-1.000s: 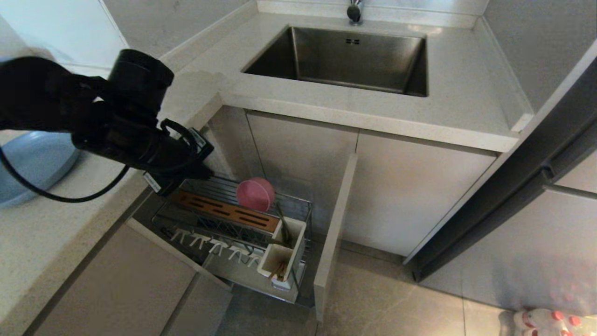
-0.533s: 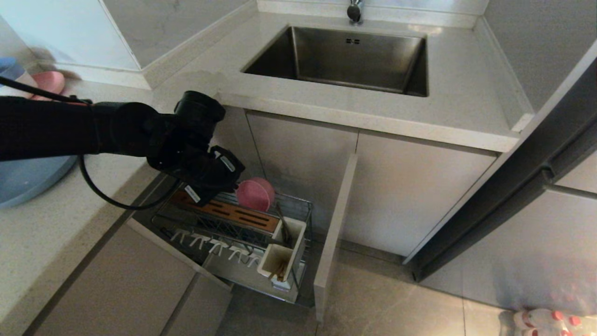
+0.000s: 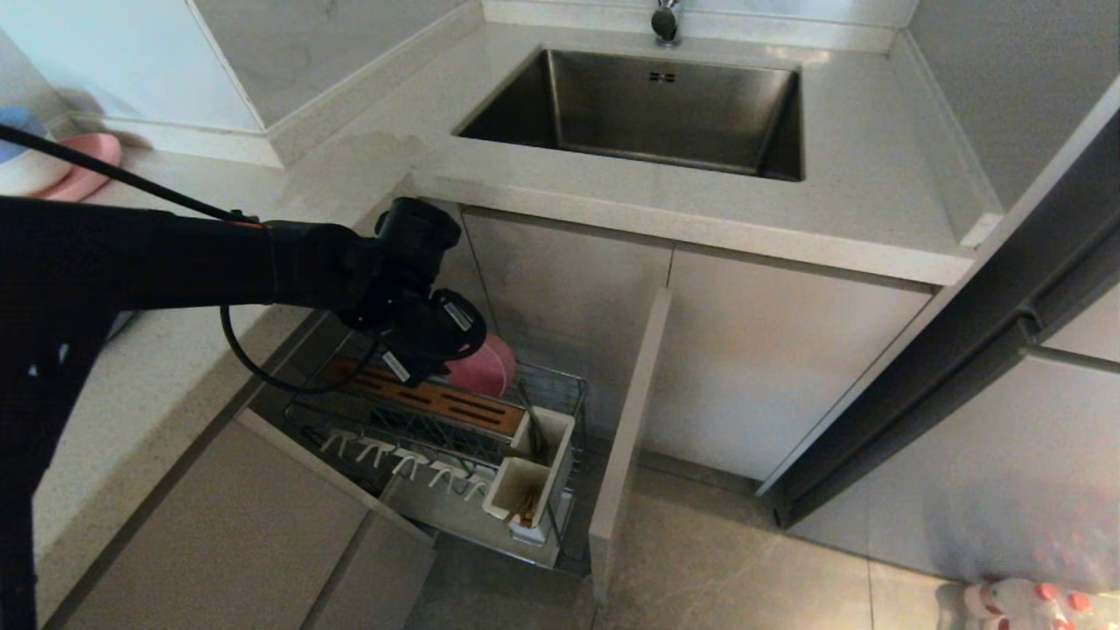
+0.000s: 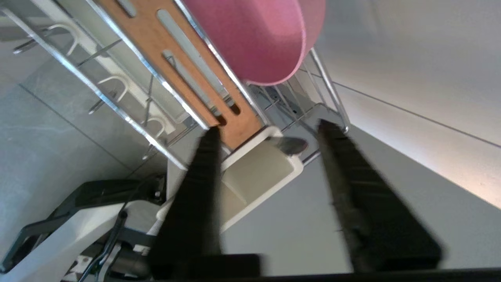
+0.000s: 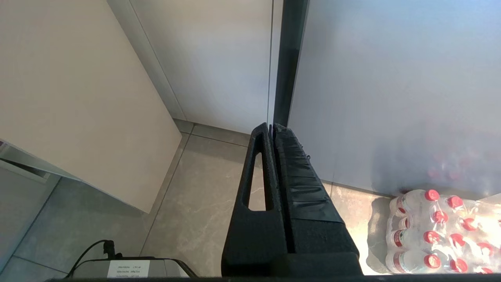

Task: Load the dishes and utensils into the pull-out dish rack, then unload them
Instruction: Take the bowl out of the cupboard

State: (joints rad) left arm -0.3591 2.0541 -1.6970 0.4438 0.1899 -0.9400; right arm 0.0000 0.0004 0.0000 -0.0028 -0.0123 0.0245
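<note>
So we're looking at a kitchen corner: pale speckled stone counter [image 3: 612, 206] with a stainless steel sink [image 3: 647, 109] sunk into it, white cabinet fronts below and grey floor tiles. At the far left edge of the counter we can see a pink plate [image 3: 87, 166] with a blue-and-white bowl [image 3: 22, 149] on it, mostly cut off.

Under the counter, the chrome wire pull-out dish rack [image 3: 437, 437] with its narrow beige front panel [image 3: 626, 446] is slid out. Its brown slotted wooden strip [image 3: 420, 398] runs along the middle, the white plate prongs [image 3: 394, 459] sit along the near side, and the white utensil box [image 3: 534, 472] is at the front-panel end. In that box we can make out the light-wood chopsticks [image 3: 525, 507] in the nearer compartment and the slim silver metal utensil [image 3: 530, 420] leaning in the farther one.

The small round matte pink bowl [image 3: 486, 367] stands on its edge at the back of the rack, just behind the wooden strip.

The black left arm reaches in from the left, stretched out low over the counter edge, wrist angled down toward the rack. The left gripper [image 4: 270, 129] has its fingers [image 4: 203, 156] spread apart with nothing between them, right by the bowl but not touching it as far as we can tell.

The right gripper [image 5: 272, 131] hangs over the floor, fingers pressed together, near a pack of red-capped water bottles [image 5: 434, 231].
</note>
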